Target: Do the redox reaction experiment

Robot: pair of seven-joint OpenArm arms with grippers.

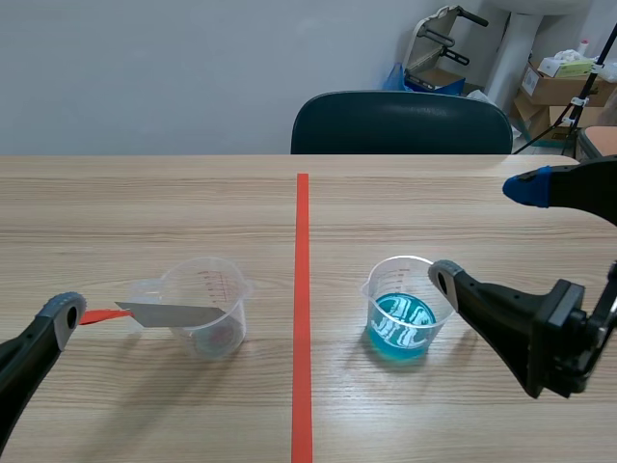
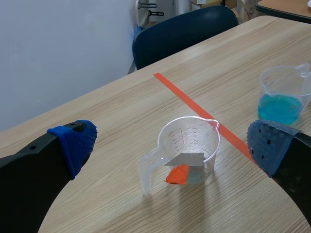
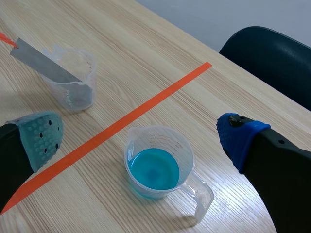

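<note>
A clear measuring cup (image 1: 207, 309) stands left of the tape line. A grey metal strip (image 1: 174, 314) leans in it, its orange-red end (image 1: 96, 315) sticking out over the rim toward my left gripper's pad (image 1: 64, 313). In the left wrist view the cup (image 2: 192, 141) is ahead of my left gripper (image 2: 171, 143), which is open and holds nothing. Right of the line stands a second clear cup (image 1: 400, 318) part full of blue liquid (image 3: 154, 168). My right gripper (image 3: 141, 136) is open to the right of this cup without touching it.
An orange-red tape line (image 1: 302, 309) runs down the middle of the wooden table (image 1: 145, 212). A dark chair (image 1: 400, 123) stands at the far edge. Boxes and a stand (image 1: 564, 87) are behind at the right.
</note>
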